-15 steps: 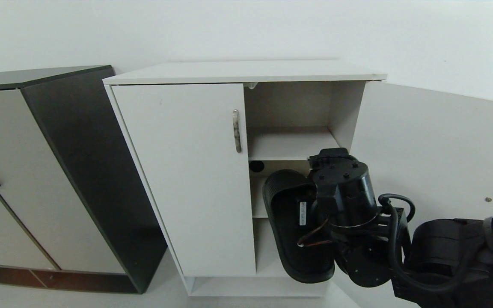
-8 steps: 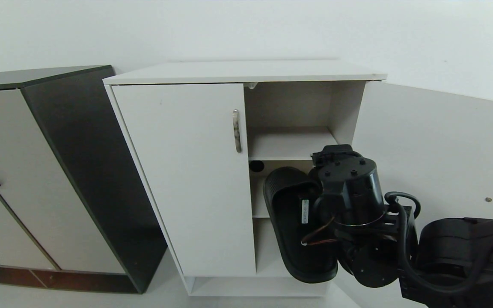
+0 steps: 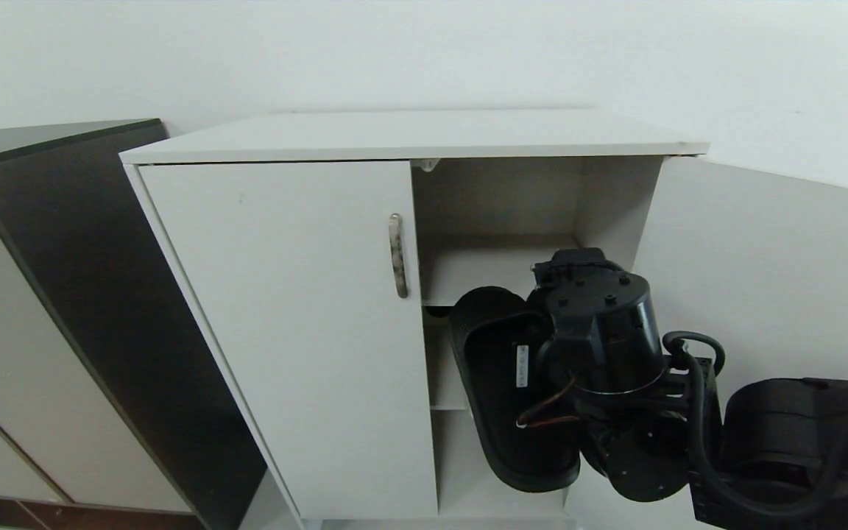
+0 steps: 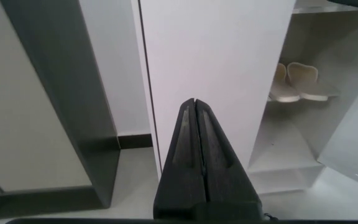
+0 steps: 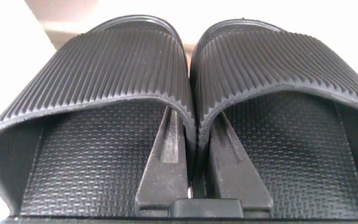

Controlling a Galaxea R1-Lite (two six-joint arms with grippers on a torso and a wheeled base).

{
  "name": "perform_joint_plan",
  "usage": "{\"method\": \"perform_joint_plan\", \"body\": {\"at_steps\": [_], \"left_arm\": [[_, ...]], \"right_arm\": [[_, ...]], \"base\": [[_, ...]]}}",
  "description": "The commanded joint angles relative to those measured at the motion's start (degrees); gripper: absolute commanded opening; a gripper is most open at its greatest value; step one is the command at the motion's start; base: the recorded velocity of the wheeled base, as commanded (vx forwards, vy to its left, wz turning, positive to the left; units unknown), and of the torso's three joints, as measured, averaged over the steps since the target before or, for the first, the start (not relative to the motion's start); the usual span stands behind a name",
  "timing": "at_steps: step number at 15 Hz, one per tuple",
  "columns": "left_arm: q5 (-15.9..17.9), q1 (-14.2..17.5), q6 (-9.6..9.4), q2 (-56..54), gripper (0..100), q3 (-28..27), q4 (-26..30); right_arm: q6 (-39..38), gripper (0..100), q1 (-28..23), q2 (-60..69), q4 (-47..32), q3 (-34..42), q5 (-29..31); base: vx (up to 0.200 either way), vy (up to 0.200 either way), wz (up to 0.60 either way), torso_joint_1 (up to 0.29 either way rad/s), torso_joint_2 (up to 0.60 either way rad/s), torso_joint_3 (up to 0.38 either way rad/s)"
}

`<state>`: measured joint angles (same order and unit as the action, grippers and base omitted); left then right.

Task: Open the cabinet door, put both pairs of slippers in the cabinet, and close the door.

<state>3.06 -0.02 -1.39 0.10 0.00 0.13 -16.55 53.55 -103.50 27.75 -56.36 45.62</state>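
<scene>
While the pair of black slippers (image 5: 110,81) is held, the right gripper (image 5: 194,143) is seen clamped on it: one finger lies inside each slipper, and the two inner walls that touch are pressed between them. The ribbed straps are seen side by side just past the fingers. From the head view, the pair is held upright on the robot's right, toes up and heels down, with the footbeds turned toward the left. It is held in front of the open right half of the white cabinet (image 3: 409,136). The toes are level with the front edge of the upper shelf (image 3: 490,272). Whether they are past that edge cannot be told.

The left gripper (image 4: 195,106) is seen with its fingers pressed together and nothing between them. It is pointed at the cabinet's left door (image 3: 284,331).

That door is shut, and a metal handle (image 3: 396,255) is fixed upright near its inner edge. The right door (image 3: 762,280) is swung wide open to the right. Inside the open half, white slippers (image 4: 302,81) are laid side by side on a lower shelf, with one compartment below them. A dark cabinet (image 3: 100,294) is set just beside the white one on its left, against the wall.
</scene>
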Motion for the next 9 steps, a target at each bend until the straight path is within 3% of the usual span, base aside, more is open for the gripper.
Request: {"method": "perform_joint_plan", "body": {"at_steps": [1, 3, 9], "left_arm": [[0.02, 0.02, -0.02, -0.01, 0, 0.0, -0.05], [0.02, 0.02, -0.02, 0.08, 0, 0.0, -0.05], [0.02, 0.02, -0.02, -0.01, 0, 0.0, -0.05]], "right_arm": [[0.03, 0, 0.24, -0.74, 0.03, -0.07, 0.0], [-0.06, 0, 0.24, -1.36, 0.12, -0.42, 0.0], [1.88, 0, -0.29, -4.52, 2.58, -3.85, -0.27]], "base": [[0.2, 0.0, 0.0, 0.002, 0.0, 0.007], [0.2, 0.0, 0.0, 0.002, 0.0, 0.0], [0.0, 0.0, 0.0, 0.0, 0.0, 0.0]]}}
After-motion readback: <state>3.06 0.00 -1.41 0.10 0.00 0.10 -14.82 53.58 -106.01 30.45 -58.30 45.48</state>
